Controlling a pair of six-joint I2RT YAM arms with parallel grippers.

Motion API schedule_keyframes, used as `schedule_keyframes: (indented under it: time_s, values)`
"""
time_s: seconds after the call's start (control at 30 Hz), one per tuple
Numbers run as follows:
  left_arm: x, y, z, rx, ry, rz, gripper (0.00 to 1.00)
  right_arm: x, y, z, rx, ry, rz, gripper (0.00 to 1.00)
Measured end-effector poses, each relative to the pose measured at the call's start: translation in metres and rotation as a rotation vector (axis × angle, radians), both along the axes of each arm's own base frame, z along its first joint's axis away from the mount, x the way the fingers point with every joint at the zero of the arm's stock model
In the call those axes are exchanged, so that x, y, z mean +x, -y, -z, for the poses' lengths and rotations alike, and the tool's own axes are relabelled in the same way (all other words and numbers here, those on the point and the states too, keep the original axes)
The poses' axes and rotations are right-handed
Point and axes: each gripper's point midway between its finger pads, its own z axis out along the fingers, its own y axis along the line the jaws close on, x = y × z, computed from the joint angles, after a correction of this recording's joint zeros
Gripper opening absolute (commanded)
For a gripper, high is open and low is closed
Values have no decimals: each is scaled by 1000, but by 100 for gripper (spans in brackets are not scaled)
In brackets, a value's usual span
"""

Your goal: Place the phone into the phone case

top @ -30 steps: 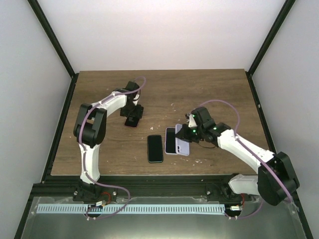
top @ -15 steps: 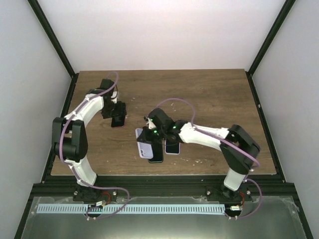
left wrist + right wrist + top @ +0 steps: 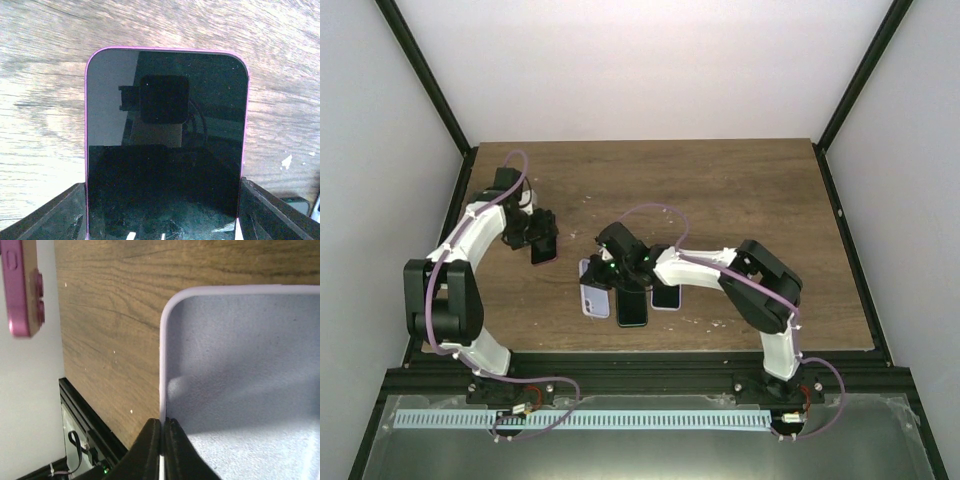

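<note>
Lilac case [image 3: 240, 365], soft-lined: my right jaws are closed on its rim, pinching one wall near a corner, with the lining turned toward the wrist camera. In the overhead view it sits left of centre over the tabletop [image 3: 740, 190], just beside a green-edged phone [image 3: 632, 300] and near a dark phone [image 3: 666, 296], both lying flat. Whether the case touches the wood, I cannot tell.

My left jaws are closed on the phone [image 3: 166, 145], one pad on each long edge at its lower end. It has a pink frame, its dark screen faces the camera, and its top half projects free. It is at the left side of the tabletop, close to the case.

Step in hand, in my judgement: bring the two together.

Recommendations:
- Turn the case so its lining meets the phone's back, not its screen.
- Match long axis to long axis.
- Enter the free top corners under the lip first, then press the rest down.

Concerns:
- My right grip sits on the rim where the phone must seat, so it will likely need shifting.
- A skewed entry could jam one corner.
</note>
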Motion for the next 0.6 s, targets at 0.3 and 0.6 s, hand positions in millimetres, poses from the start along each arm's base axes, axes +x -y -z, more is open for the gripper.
schedule_keyframes:
  time_s: [0.3,0.6]
  values:
    - [-8,18,7,-106,-13,23,47,14,-1,7,-29,32,22,39]
    - [-39,37,23,-203,-60,47,44,36,48,-51,53,133,102,40]
